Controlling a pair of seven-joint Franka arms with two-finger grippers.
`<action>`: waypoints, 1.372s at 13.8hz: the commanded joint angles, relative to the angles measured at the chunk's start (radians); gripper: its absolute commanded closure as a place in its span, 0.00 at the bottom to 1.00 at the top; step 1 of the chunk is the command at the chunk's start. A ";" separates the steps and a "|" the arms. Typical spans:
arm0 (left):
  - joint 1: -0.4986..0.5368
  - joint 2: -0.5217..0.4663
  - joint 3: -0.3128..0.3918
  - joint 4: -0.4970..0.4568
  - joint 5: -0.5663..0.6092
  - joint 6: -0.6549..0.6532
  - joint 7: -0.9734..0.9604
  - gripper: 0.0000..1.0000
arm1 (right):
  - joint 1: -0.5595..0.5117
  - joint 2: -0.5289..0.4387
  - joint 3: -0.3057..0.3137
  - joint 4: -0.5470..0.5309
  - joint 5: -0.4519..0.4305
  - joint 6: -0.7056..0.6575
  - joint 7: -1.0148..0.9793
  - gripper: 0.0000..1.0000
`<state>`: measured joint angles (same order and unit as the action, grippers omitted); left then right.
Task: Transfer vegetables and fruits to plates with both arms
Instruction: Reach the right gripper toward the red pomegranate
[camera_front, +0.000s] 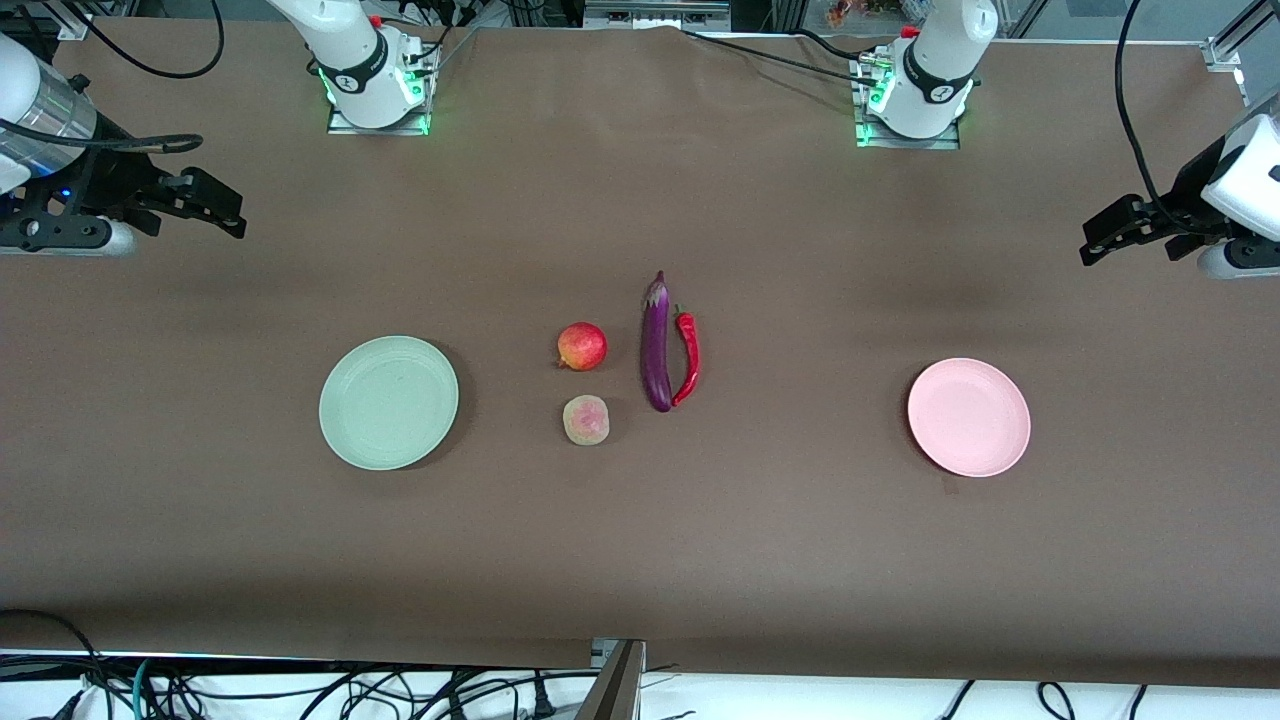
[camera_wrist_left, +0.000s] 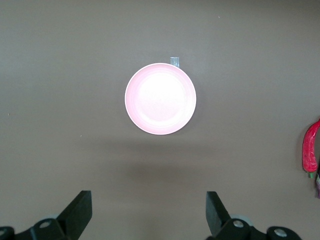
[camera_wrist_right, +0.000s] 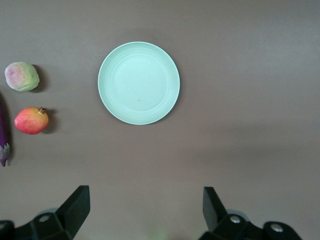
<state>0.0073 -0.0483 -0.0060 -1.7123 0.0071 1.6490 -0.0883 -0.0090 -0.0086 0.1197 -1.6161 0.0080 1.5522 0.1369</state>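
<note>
High front camera; downward wrist cameras

A brown table (camera_front: 640, 560) carries a pale green plate (camera_front: 388, 402) toward the right arm's end and a pale pink plate (camera_front: 968, 417) toward the left arm's end. Between them lie a pomegranate (camera_front: 582, 346), a peach (camera_front: 586, 419) nearer the front camera, an eggplant (camera_front: 655, 344) and, just beside it, a red chili (camera_front: 688, 356).

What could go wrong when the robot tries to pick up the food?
The chili lies right against the eggplant, so grabbing one could knock the other. The round pomegranate and peach might roll off if nudged. Both plates, green and pink, are shallow, so fruit dropped in could roll off. The left tool and right tool wait open.
</note>
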 joint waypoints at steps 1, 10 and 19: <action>0.002 -0.016 -0.012 -0.023 0.008 0.017 0.018 0.00 | -0.011 0.006 0.015 0.018 -0.020 -0.006 -0.020 0.00; -0.001 -0.002 -0.012 -0.009 0.007 0.011 0.016 0.00 | 0.151 0.191 0.020 0.012 0.013 0.113 0.189 0.00; 0.014 0.007 -0.003 0.002 -0.032 0.017 0.018 0.00 | 0.441 0.616 0.018 0.018 0.023 0.664 0.979 0.00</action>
<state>0.0149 -0.0443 -0.0116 -1.7139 -0.0058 1.6576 -0.0884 0.4005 0.5729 0.1440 -1.6263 0.0149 2.1898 0.9992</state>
